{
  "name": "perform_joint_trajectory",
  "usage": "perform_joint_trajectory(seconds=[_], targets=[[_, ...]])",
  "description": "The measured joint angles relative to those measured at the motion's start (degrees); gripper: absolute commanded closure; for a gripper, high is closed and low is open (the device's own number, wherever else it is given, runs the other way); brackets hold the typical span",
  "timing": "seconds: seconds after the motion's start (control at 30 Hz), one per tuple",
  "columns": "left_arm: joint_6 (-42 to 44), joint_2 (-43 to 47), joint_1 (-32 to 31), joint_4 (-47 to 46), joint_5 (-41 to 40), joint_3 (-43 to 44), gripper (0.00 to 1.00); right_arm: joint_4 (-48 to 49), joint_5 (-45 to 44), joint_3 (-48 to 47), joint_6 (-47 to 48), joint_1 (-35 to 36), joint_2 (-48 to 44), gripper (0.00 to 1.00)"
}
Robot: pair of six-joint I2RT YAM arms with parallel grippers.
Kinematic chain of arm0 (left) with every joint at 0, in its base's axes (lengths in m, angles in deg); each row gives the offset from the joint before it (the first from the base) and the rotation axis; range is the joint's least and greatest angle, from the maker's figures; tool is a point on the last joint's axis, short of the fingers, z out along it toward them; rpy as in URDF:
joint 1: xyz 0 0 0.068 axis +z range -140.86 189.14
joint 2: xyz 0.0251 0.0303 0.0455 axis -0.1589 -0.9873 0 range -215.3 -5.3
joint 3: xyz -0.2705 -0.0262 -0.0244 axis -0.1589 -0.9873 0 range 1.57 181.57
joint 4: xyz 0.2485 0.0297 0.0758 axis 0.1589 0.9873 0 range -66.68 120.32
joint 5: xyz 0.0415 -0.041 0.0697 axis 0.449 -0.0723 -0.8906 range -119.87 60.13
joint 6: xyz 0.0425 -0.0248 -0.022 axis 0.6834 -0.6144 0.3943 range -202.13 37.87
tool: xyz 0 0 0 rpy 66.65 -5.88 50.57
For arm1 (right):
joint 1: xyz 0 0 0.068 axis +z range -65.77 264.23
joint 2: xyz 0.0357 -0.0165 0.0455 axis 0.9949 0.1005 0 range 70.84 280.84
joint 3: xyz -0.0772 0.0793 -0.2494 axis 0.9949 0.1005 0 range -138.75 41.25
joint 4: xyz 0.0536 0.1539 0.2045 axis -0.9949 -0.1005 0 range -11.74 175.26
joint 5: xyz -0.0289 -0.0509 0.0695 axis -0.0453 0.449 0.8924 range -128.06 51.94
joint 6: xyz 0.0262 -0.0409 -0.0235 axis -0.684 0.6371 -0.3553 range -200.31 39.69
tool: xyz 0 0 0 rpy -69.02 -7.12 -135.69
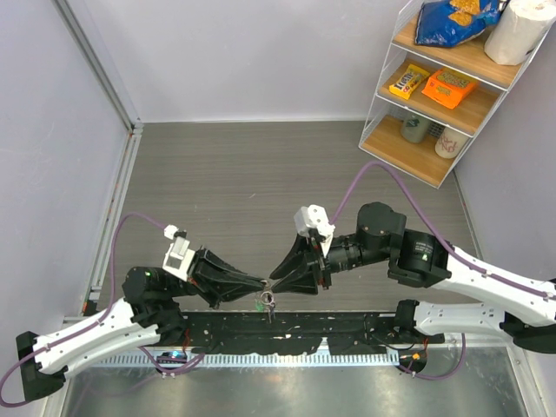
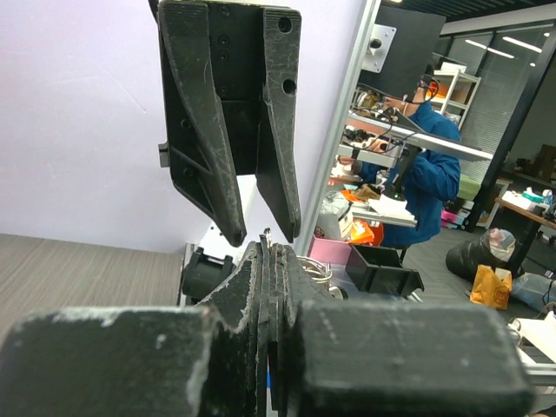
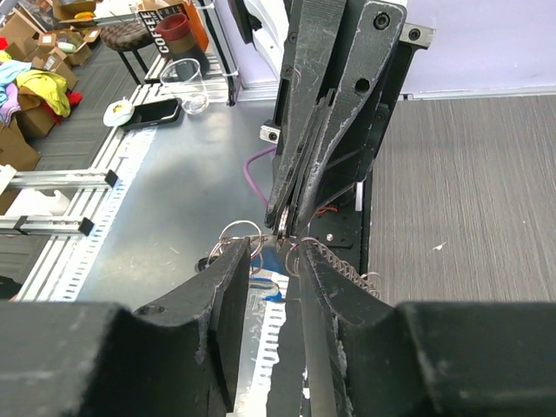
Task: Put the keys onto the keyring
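Grey wood-grain table (image 1: 261,174) runs from the black base plate (image 1: 287,328) at the near edge out to pale walls. Just beyond that plate the two arms meet tip to tip at centre. The left gripper (image 3: 284,228), reaching in from the left, is clamped flat on what looks like the keyring (image 3: 236,233). Its wire loops, chain strip (image 3: 334,261) and blue tag (image 3: 274,293) hang beneath the tip. The keys (image 1: 267,303), one green-headed, dangle there too, above the plate. The right gripper (image 1: 276,282) faces it from the right, jaws part-way apart and astride that tip, so the ring lies straight ahead between its fingers and neither arm is nearer. At the far right stands a wire shelf (image 1: 408,156) of snacks.
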Motion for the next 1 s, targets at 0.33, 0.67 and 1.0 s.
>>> perform_joint_trajectory(seconds=[0.33, 0.67, 1.0], targets=[[-0.02, 0.55, 0.00, -0.46, -1.29, -0.83, 1.00, 0.00, -0.31, 0.00, -0.04, 0.79, 1.49, 0.74], [-0.07, 1.18, -0.02, -0.85, -1.73, -1.46, 1.00, 0.09, -1.53, 0.00, 0.15, 1.77, 2.25, 0.94], [-0.28, 1.40, -0.02, -0.81, -1.75, -1.57, 1.00, -2.84, -4.98, -1.86, 2.10, 3.48, 2.60, 0.95]])
